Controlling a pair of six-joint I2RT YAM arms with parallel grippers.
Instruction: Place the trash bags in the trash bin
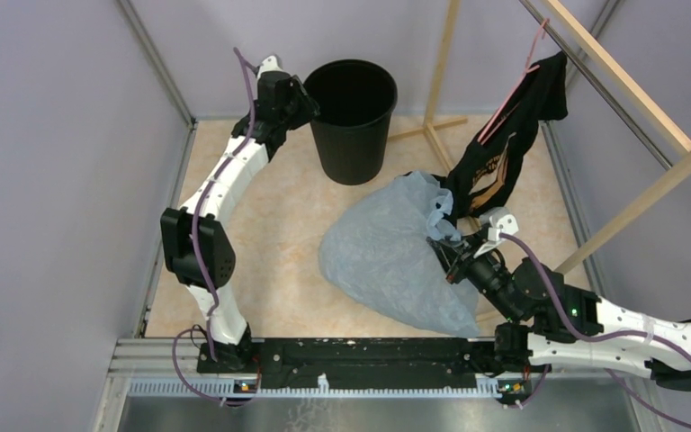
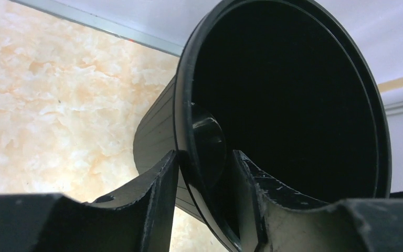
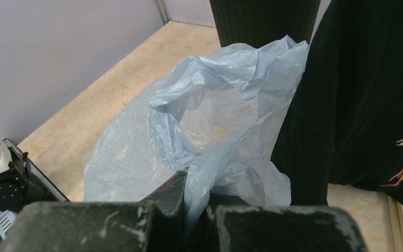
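The round black trash bin (image 1: 352, 117) stands at the back of the floor. My left gripper (image 1: 304, 102) is around its rim at the left side. In the left wrist view the rim (image 2: 184, 131) passes between my fingers (image 2: 157, 189) and the bin's dark inside fills much of the right half. A pale blue translucent trash bag (image 1: 387, 256) hangs from my right gripper in the middle right. My right gripper (image 1: 450, 255) is shut on a bunched edge of the bag (image 3: 210, 173); the film (image 3: 152, 152) fans out ahead toward the bin (image 3: 265, 21).
A black T-shirt (image 1: 504, 153) with an orange print hangs on a pink hanger from a wooden rack (image 1: 630, 99), touching the bag's right edge. It fills the right of the right wrist view (image 3: 362, 94). Grey walls enclose the marbled floor (image 1: 270, 234).
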